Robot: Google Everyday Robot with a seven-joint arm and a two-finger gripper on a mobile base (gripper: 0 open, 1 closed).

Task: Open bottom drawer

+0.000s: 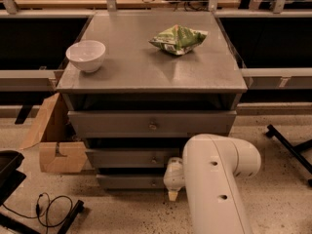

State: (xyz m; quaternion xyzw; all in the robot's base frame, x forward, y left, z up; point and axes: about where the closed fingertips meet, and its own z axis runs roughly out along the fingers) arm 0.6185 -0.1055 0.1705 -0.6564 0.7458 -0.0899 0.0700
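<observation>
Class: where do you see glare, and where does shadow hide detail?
Camera view: soft glare on the cabinet top; deep shadow fills the recess beneath it and dims the bottom drawer; the gripper, at that drawer's front, is brightly lit.

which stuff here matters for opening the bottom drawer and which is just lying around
For the job:
- bottom drawer
- pincer, low at that drawer's front, right of centre

Lying about:
- white bowl
- green bag
- cardboard box
- floor cable
</observation>
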